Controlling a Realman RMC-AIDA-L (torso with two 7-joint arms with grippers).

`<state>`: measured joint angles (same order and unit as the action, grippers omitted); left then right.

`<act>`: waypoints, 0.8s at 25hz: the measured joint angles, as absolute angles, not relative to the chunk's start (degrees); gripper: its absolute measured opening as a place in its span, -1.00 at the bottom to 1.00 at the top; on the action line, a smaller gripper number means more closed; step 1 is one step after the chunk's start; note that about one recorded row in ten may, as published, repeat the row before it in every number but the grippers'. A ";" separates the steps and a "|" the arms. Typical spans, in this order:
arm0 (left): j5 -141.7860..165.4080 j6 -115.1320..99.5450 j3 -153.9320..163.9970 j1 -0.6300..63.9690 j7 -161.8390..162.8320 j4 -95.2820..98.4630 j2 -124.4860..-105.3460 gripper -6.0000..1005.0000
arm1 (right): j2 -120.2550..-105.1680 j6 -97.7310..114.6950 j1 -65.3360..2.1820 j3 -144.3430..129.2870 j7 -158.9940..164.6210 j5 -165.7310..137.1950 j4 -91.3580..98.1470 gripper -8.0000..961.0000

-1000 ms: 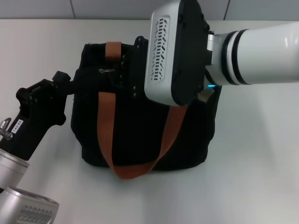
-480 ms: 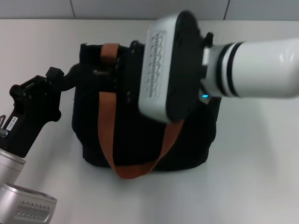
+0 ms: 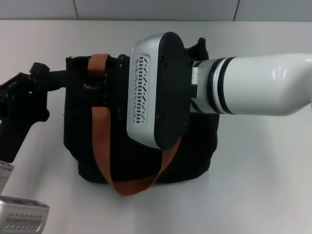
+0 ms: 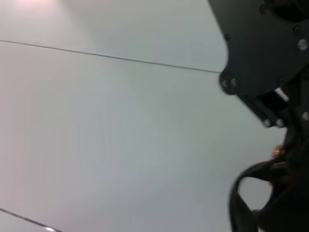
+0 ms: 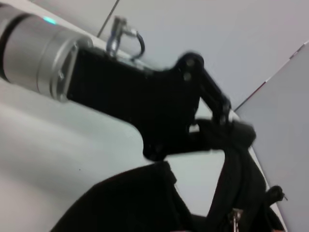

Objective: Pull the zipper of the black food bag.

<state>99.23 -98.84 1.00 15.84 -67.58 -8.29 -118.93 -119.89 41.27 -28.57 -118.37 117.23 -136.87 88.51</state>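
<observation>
While the black food bag (image 3: pixel 141 146) sits on the white counter (image 3: pixel 263 185), left hand (image 3: pixel 58 78) is clamped on its top left corner; right hand (image 3: pixel 112 87) over the rim by the zipper (image 3: pixel 90 87), grip state can't tell

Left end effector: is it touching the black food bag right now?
Touching. In the right wrist view the left end effector closes on the black food bag at its top corner, no gap showing; the head view agrees.

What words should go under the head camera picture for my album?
Left hand grips the black food bag at its top corner while the right arm's hand works at the bag's rim.
</observation>
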 joint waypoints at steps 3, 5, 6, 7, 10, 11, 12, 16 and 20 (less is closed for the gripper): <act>99.23 -100.62 0.23 15.06 -67.73 -8.26 -118.92 -0.88 | -119.89 41.08 -28.34 -118.31 117.89 -137.31 88.16 -0.88; 99.31 -103.27 0.07 14.61 -67.76 -8.15 -118.89 -0.88 | -119.89 40.33 -28.26 -118.36 118.76 -137.47 87.67 -0.88; 99.31 -103.27 0.07 14.61 -67.76 -8.15 -118.89 -0.88 | -119.90 39.89 -28.22 -118.51 119.11 -137.47 87.34 -0.88; 99.37 -104.10 0.06 14.55 -67.76 -8.12 -118.90 -0.88 | -119.89 39.35 -28.19 -118.67 119.24 -137.47 87.02 -0.88; 99.40 -105.74 -0.33 14.64 -67.77 -8.11 -118.91 -0.88 | -119.91 37.58 -27.94 -119.90 119.38 -137.23 85.72 -0.88; 99.40 -105.74 -0.33 14.64 -67.77 -8.11 -118.91 -0.88 | -119.91 37.58 -27.94 -119.90 119.38 -137.23 85.72 -0.88; 99.40 -105.96 -0.37 14.71 -67.77 -8.10 -118.91 -0.88 | -119.91 37.35 -27.79 -120.13 119.40 -137.23 85.60 -0.88; 99.39 -106.56 -0.41 14.83 -67.77 -8.08 -118.91 -0.87 | -119.89 37.22 -26.92 -120.24 119.43 -137.40 85.63 -0.88; 99.30 -107.07 -0.51 14.79 -67.77 -8.08 -118.93 -0.87 | -119.88 38.05 -23.94 -117.95 120.30 -137.25 87.89 -0.88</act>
